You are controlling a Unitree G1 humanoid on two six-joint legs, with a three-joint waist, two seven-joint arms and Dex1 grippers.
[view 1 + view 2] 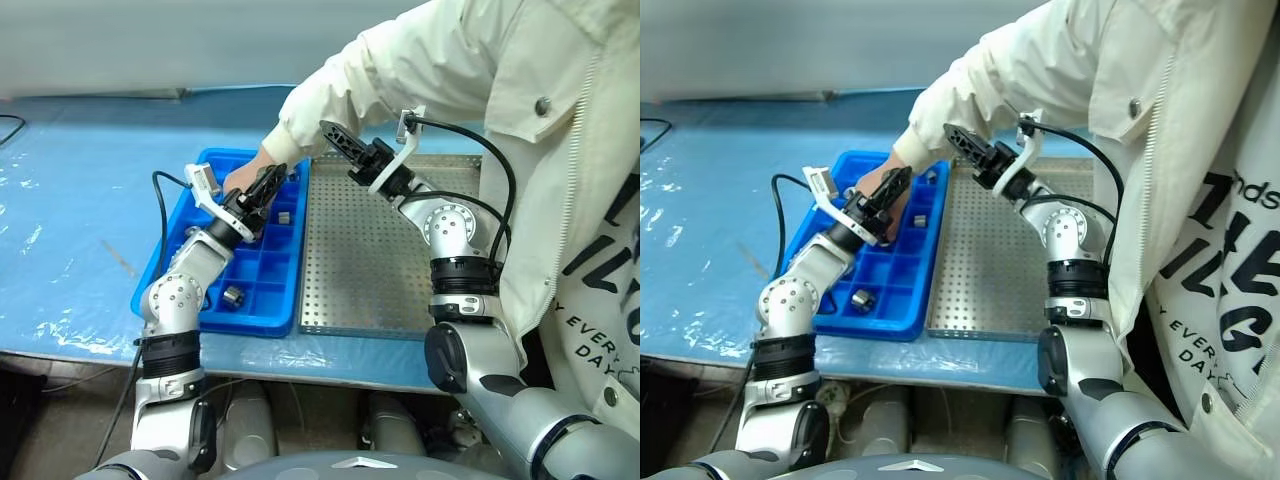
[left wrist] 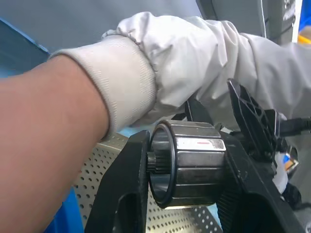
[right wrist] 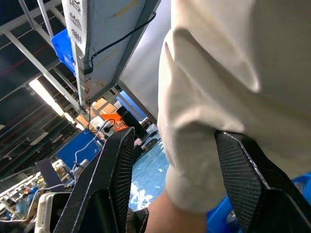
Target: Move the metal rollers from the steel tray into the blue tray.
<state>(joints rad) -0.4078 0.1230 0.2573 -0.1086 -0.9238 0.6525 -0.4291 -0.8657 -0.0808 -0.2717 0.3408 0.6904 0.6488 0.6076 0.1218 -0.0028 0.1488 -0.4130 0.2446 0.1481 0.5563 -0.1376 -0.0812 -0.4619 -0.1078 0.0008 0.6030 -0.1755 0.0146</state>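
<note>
At least five metal rollers can be counted. One metal roller (image 2: pixel 187 162) is clamped between the two fingers of the left gripper (image 2: pixel 187 165), filling the gap between the jaws. At least four more sit in the blue tray: one roller (image 1: pixel 284 216) just beside the left gripper's jaws, another roller (image 1: pixel 233 295) well apart from them, nearer the robot, and others at the tray's far right corner and left side.

There is one blue tray (image 1: pixel 262 312) and one steel tray (image 1: pixel 370 260), side by side.

Two grippers are up: the left one and the right gripper (image 1: pixel 338 138), whose jaws stand apart with nothing between them.

One person's hand (image 1: pixel 240 178) reaches in, touching near the left jaws.
</note>
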